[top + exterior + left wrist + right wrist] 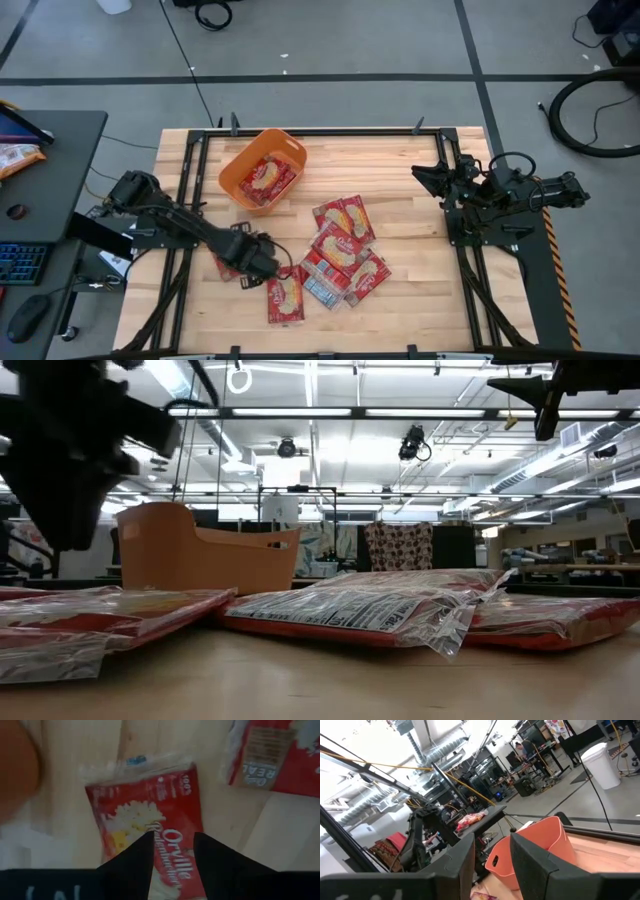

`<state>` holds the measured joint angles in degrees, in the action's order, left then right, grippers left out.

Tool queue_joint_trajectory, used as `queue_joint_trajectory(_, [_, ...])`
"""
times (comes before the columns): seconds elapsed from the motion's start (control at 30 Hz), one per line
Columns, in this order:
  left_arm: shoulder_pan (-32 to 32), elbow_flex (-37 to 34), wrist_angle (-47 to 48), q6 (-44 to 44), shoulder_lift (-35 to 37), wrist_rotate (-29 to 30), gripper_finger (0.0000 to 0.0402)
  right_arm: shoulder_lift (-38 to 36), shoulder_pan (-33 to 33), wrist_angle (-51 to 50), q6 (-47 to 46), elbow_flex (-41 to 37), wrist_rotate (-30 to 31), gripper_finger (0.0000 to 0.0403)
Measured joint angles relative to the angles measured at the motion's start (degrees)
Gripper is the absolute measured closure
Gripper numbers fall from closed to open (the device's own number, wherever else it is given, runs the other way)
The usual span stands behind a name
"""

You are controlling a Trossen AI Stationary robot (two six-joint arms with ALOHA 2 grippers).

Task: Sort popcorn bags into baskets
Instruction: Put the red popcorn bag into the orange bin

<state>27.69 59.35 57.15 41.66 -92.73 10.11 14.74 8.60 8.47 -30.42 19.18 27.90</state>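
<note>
My left gripper [260,266] [172,845] hangs open over the near left part of the table, fingers pointing down. Right below it a red popcorn bag [145,805] [226,266] lies flat on the wood, half hidden by the arm in the high view. In the low view this gripper [60,510] stands above the bags on the table. Several more bags [345,250] lie overlapping in a pile at mid-table, and one [285,298] sits alone near the front edge. The orange basket [240,165] [200,550] stands toward the far left and holds bags [265,178]. My right gripper [425,176] [491,855] waits open at the right.
A bag with its printed front up [270,755] lies just beyond the one under my left fingers. Bare wood shows between the pile and the right arm's base [480,215]. A dark desk with a keyboard [25,262] stands off the table's left side.
</note>
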Motion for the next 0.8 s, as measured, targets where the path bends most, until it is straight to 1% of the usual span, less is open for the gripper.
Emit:
queue_joint_trajectory(0.1, [3.2, 0.04, -0.18, 5.19, 0.0, 3.71, 0.0252, -0.02, 0.0, -0.02, 0.46, 0.0, -0.02, 0.0273])
queue_joint_trajectory(0.2, [6.54, -0.07, -0.29, 7.19, 0.0, 6.25, 0.0235, 0.0, 0.0, -0.03, 0.86, 0.0, -0.02, 0.0273])
queue_joint_trajectory(0.37, [10.1, -3.75, -2.65, 10.39, 0.07, 6.27, 0.0202, 0.0, 0.0, -0.03, 1.7, 0.0, 0.0, 0.0273])
queue_joint_trajectory(0.5, [10.46, -5.46, -2.82, 13.43, 0.07, 6.59, 0.0182, 0.0, 0.0, -0.04, 1.69, 0.0, -0.02, 0.0273])
queue_joint_trajectory(0.6, [10.39, -5.51, -3.57, 12.96, 0.07, 7.95, 0.0176, -0.01, 0.0, -0.02, 1.69, 0.01, -0.02, 0.0273])
queue_joint_trajectory(0.73, [10.49, -5.51, -5.8, 9.21, 0.07, 7.92, 0.0175, 0.0, 0.0, -0.02, 1.67, 0.0, -0.02, 0.0273])
queue_joint_trajectory(0.8, [10.44, -5.7, -5.97, 8.69, 0.08, 8.0, 0.0175, 0.0, 0.0, -0.04, 1.67, 0.0, -0.02, 0.0273])
